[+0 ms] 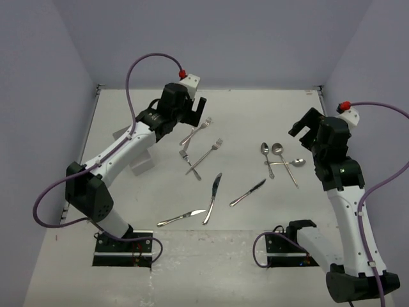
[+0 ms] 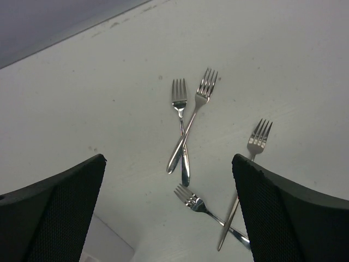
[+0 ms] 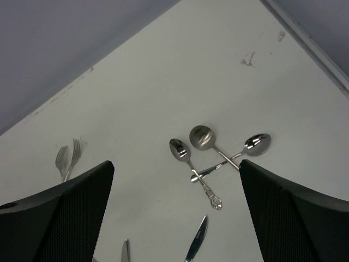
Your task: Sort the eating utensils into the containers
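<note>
Several forks [image 1: 203, 155] lie on the white table by my left gripper [image 1: 197, 114], which is open and empty above them. In the left wrist view, two crossed forks [image 2: 185, 126] lie ahead of the open left gripper [image 2: 168, 159], and another fork [image 2: 199, 205] lies between the fingers [image 2: 294, 218]. Three spoons [image 1: 279, 157] lie crossed left of my right gripper [image 1: 304, 130], which is open and empty. The right wrist view shows the spoons [image 3: 203, 137] ahead of the right gripper [image 3: 175, 164]. Three knives [image 1: 213, 197] lie nearer the front. The grey container [image 1: 143, 163] is mostly hidden under the left arm.
Lilac walls close in the table at the back and both sides. A knife [image 3: 197, 240] shows low in the right wrist view, with forks [image 3: 68, 158] at its left. A corner of the container [image 2: 106, 246] shows at the bottom left of the left wrist view.
</note>
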Robot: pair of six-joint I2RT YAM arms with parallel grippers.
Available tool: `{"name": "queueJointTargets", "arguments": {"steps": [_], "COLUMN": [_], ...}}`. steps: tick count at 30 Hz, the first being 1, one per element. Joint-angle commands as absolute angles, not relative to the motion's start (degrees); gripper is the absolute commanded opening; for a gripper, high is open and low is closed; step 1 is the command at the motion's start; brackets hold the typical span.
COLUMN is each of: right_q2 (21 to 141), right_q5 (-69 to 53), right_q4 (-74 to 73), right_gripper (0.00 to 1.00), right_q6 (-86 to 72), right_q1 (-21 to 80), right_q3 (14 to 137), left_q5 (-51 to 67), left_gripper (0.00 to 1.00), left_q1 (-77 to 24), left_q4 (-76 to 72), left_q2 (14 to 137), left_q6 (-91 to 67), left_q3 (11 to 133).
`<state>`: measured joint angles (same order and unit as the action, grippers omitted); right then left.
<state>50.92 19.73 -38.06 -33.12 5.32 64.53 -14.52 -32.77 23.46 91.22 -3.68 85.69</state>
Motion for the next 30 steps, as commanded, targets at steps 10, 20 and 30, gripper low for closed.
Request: {"name": "queueJointTargets", "arguments": {"steps": [10, 20, 30], "right_q2": [49.9, 52.7, 53.9], "right_q5": [14.9, 14.9, 15.1], "right_q4": [-31.6, -32.4, -32.6], "right_gripper": [0.99, 0.99, 0.99], "right_q6": [-29.2, -28.8, -28.7], "right_q1": [5.2, 5.3, 5.3], "right_q3": [60.7, 59.4, 59.5], "left_q5": [-5.6, -1.2, -0.5], "left_gripper": [1.00, 1.00, 0.85], "left_q1": [-38.1, -39.8, -39.8], "left_q4": [16.0, 16.4, 17.7], "left_q2": [98.1, 110.2, 118.8], "left_q6": [8.1, 12.0, 9.8], "left_q3": [80.5, 82.2, 83.6]}}
